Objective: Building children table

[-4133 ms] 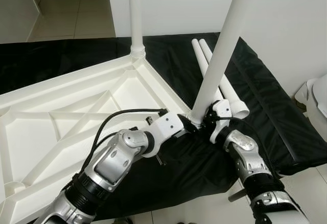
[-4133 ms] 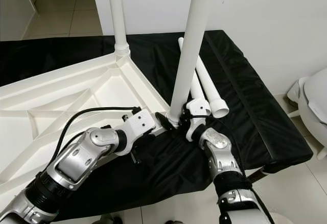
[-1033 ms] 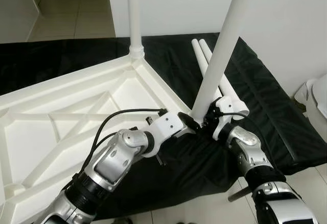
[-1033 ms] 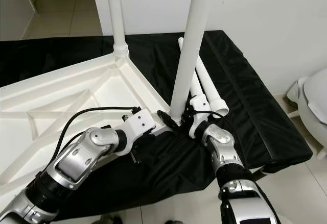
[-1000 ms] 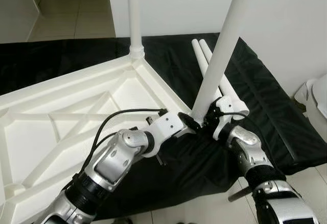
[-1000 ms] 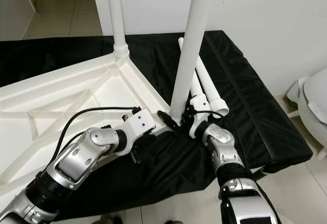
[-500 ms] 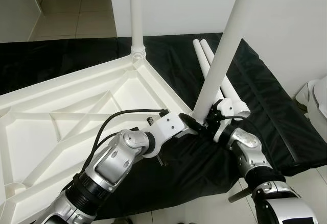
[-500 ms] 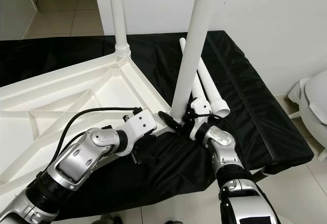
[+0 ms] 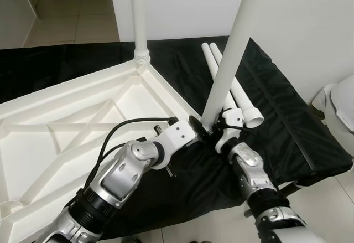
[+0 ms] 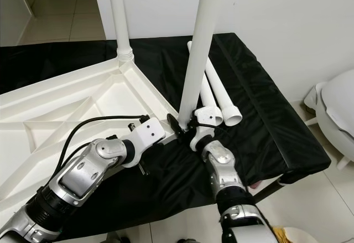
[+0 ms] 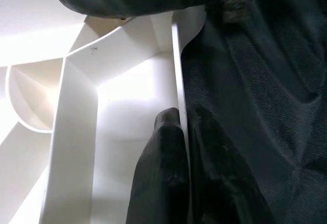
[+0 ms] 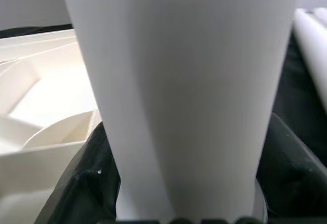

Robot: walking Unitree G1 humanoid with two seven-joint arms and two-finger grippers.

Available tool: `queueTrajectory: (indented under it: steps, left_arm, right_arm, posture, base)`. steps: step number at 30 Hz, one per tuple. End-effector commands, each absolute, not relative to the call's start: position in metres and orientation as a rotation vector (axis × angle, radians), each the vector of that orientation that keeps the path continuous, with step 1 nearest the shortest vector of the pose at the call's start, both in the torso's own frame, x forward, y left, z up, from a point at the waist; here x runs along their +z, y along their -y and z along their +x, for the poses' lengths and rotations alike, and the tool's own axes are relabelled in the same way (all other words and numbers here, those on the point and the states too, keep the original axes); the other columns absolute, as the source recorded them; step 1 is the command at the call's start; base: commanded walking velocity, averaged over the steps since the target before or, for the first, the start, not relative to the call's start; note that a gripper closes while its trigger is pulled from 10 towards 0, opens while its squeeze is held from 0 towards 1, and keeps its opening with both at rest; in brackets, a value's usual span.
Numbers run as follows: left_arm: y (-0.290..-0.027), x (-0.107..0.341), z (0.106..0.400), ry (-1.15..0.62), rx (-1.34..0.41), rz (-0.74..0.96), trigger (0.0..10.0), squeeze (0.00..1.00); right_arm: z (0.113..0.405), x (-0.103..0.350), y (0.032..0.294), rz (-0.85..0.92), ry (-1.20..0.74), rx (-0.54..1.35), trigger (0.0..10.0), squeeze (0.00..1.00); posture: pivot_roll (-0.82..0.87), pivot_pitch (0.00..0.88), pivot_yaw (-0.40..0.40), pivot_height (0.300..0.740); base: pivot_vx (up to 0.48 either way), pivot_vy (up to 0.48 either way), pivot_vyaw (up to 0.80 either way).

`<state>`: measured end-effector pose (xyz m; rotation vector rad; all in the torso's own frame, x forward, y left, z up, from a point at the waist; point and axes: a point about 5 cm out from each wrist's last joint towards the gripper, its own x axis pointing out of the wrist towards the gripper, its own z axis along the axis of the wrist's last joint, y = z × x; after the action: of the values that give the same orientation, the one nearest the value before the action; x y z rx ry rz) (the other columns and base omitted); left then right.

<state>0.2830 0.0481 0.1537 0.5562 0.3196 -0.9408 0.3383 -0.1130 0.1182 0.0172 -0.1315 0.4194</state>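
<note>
Right gripper (image 10: 187,125) clamps its fingers around the base of a white table leg (image 10: 198,49) at the upturned tabletop's (image 10: 66,102) corner socket, while left gripper (image 11: 185,132) pinches the tabletop's rim; a tilted leg could bind or slip from the socket.

Bright, even light; head views sharp, wrist views blurred.

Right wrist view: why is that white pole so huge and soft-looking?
Right wrist view: the table leg sits right against the lens, so it blurs. Left wrist view: the tabletop rim looks sharper, the plastic beside it glares. Eye views: evenly lit, crisp.
</note>
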Motion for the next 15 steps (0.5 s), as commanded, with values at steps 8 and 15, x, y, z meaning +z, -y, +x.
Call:
queueTrajectory:
  steps: [8, 15]
  left_arm:
    - [-0.033, 0.163, 0.273, -0.246, -1.024, 0.564, 10.0, 0.00]
    - [-0.033, 0.163, 0.273, -0.246, -1.025, 0.562, 10.0, 0.00]
  right_arm:
    - [0.327, 0.093, 0.098, 0.037, -0.014, 0.010, 10.0, 0.00]
    - [0.321, 0.096, 0.086, 0.060, -0.003, -0.011, 10.0, 0.00]
  posture:
    - [0.00, 0.088, -0.023, 0.740]
    - [0.00, 0.088, -0.027, 0.740]
  base:
    - [0.000, 0.000, 0.00]
    - [0.000, 0.000, 0.00]
